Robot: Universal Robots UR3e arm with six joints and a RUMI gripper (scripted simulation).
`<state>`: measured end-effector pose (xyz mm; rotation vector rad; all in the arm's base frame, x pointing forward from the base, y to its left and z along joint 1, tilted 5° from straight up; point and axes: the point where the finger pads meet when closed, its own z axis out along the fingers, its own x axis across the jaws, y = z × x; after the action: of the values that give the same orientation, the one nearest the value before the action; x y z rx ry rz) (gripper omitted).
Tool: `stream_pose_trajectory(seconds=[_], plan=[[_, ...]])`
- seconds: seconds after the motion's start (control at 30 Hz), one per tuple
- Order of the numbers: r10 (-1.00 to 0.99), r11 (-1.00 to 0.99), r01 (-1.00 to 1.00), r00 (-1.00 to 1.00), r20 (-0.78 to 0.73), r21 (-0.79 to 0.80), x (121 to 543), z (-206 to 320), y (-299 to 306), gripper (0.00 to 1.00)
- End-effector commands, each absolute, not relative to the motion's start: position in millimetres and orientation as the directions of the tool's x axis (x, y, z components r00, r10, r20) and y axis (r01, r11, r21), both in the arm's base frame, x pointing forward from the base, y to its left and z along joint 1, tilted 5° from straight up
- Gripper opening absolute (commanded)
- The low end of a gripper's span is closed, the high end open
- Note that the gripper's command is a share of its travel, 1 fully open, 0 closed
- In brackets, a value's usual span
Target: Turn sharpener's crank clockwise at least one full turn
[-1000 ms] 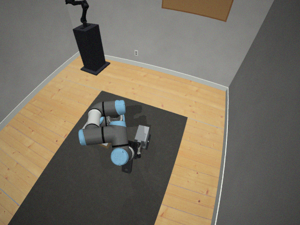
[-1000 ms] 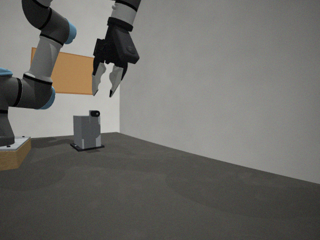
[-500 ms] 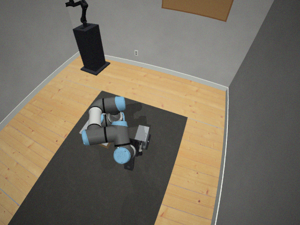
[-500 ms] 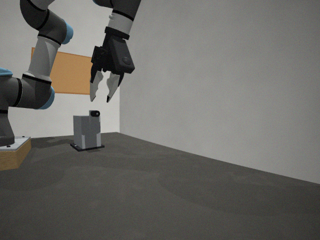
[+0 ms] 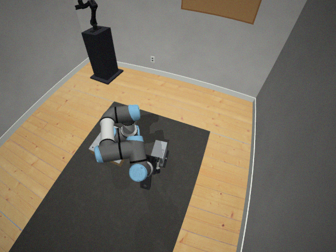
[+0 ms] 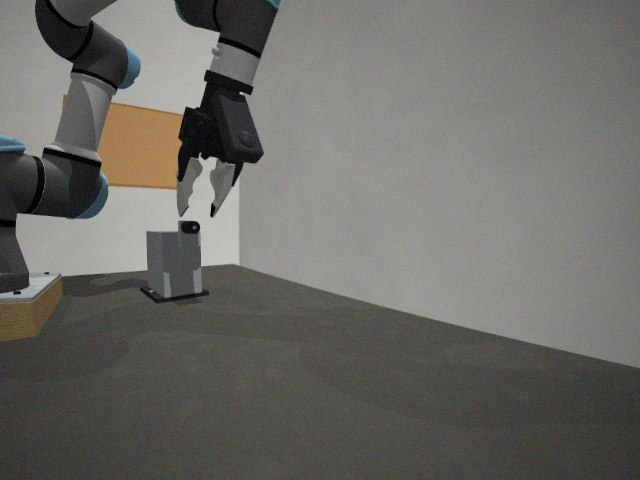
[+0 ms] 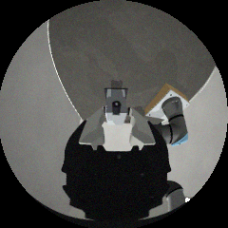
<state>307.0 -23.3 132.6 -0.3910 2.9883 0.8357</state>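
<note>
Grey and blue arm links (image 6: 77,108) are seen at the left of the exterior view, rising from a metal plate on a wooden block (image 6: 28,315) that rests on the dark mat (image 6: 336,387). Just right of the block, the sharpener (image 6: 173,263) is found standing upright on the mat: a grey box on a thin black base plate (image 6: 175,295). The black knob of the crank (image 6: 190,226) is seen at the sharpener's upper edge, on its right-hand side in this view.

Directly above that knob, the gripper (image 6: 197,210) is hung with its pale fingers (image 6: 184,192) pointed downward. The fingers are held partly apart, with nothing between them; the tips are near the knob but apart from it, so the crank is ungrasped.

In the wrist view, the sharpener (image 7: 116,102) is framed between the two pale fingers, with its dark crank knob (image 7: 115,104) shown in the middle of the gap. The arm's base block (image 7: 163,97) is seen further right.

From the top view, the folded arm (image 5: 119,143) is seen on the mat, with the sharpener (image 5: 159,149) just to its right. A black pedestal (image 5: 101,54) is placed by the far wall, well apart.
</note>
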Motion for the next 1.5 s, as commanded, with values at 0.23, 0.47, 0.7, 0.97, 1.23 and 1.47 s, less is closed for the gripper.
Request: stream_pose_trajectory(seconds=[0.23, 0.47, 0.7, 0.97, 1.23, 1.47], plan=[[-0.234, 0.828, -0.244, -0.969, -0.083, 0.506, 307.3, 132.0, -23.0, 0.32], [-0.234, 0.828, -0.244, -0.969, -0.083, 0.505, 307.3, 132.4, -23.3, 0.32], [-0.234, 0.828, -0.244, -0.969, -0.083, 0.505, 307.3, 132.7, -23.4, 0.32], [-0.234, 0.828, -0.244, -0.969, -0.083, 0.505, 307.3, 133.0, -23.5, 0.32], [-0.234, 0.828, -0.244, -0.969, -0.083, 0.505, 307.3, 133.1, -23.6, 0.32], [-0.234, 0.828, -0.244, -0.969, -0.083, 0.505, 306.9, 125.2, -18.9, 0.32]])
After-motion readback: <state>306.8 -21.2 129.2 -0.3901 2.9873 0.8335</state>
